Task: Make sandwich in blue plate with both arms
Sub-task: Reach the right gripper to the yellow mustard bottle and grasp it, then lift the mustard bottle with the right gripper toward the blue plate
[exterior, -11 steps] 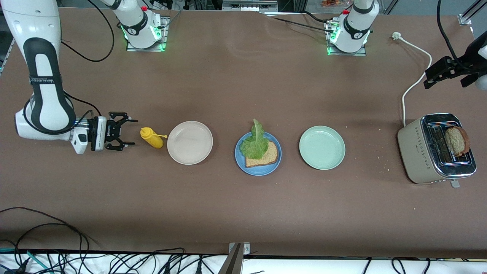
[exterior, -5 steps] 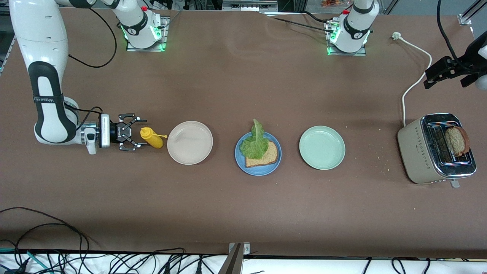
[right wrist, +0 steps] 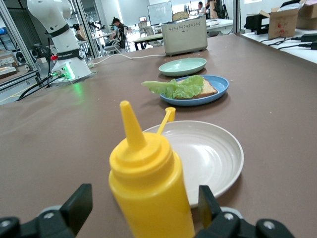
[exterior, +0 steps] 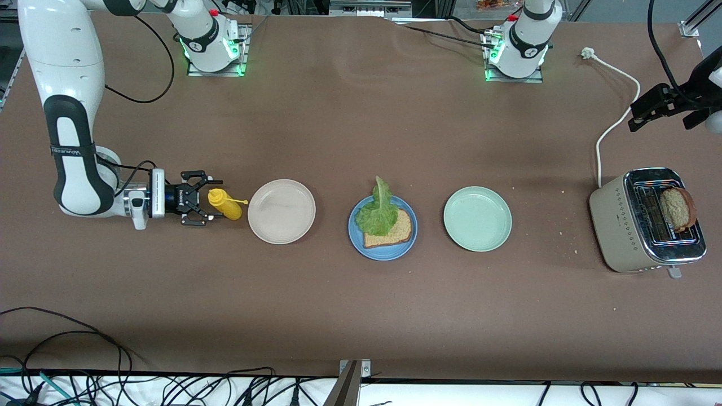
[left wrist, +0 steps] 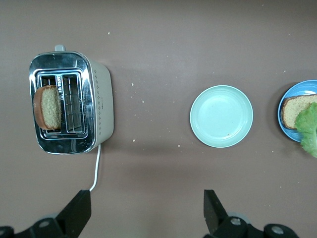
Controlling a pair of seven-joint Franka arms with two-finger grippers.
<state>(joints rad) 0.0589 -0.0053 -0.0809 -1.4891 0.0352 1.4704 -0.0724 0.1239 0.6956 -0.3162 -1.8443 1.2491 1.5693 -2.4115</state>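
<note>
While the blue plate point(exterior: 383, 248) mid-surface carries one toast slice point(exterior: 393, 231) under lettuce point(exterior: 379, 213), the second slice point(exterior: 677, 209) waits in the toaster point(exterior: 623, 225). Right end effector point(exterior: 207, 198) brackets the mustard bottle point(exterior: 225, 204), fingers apart; left end effector point(left wrist: 147, 213) hovers spread.

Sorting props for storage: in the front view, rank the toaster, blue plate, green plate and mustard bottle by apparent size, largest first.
1. Toaster
2. Green plate and blue plate: they look alike, so no ranking between them
3. Mustard bottle
</note>
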